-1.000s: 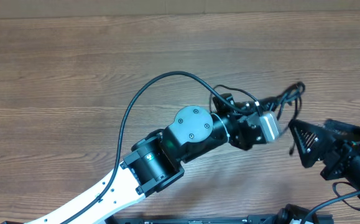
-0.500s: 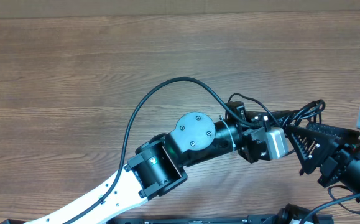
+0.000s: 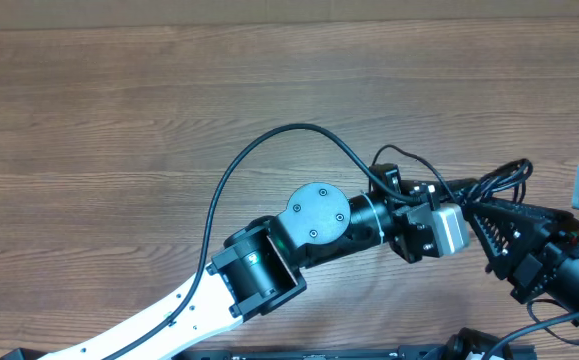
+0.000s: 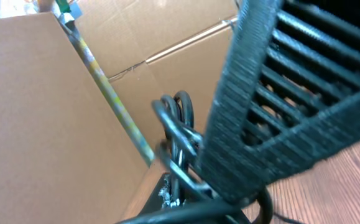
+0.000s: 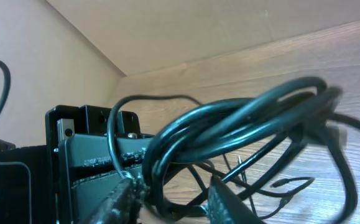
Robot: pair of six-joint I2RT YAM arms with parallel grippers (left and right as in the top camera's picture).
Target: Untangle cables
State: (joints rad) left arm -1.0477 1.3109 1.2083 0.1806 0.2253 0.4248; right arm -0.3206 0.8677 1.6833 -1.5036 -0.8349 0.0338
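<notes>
The cables are a bundle of thin black loops held above the wooden table at the right. My left gripper is shut on one end of the bundle; in the left wrist view the cables rise from its jaws. My right gripper meets it from the right. In the right wrist view its fingers stand either side of the lower strands of the cables, with a gap still showing, so it is open. The right gripper's ribbed finger fills the left wrist view.
The left arm's thick black wire arcs over the table's middle. Thin plug ends hang in the air below the bundle. Brown cardboard walls stand behind. The table's near edge and arm bases lie at the bottom right.
The left gripper has carried the bundle to the right. The right gripper has come in around the bundle and its jaws have narrowed.
</notes>
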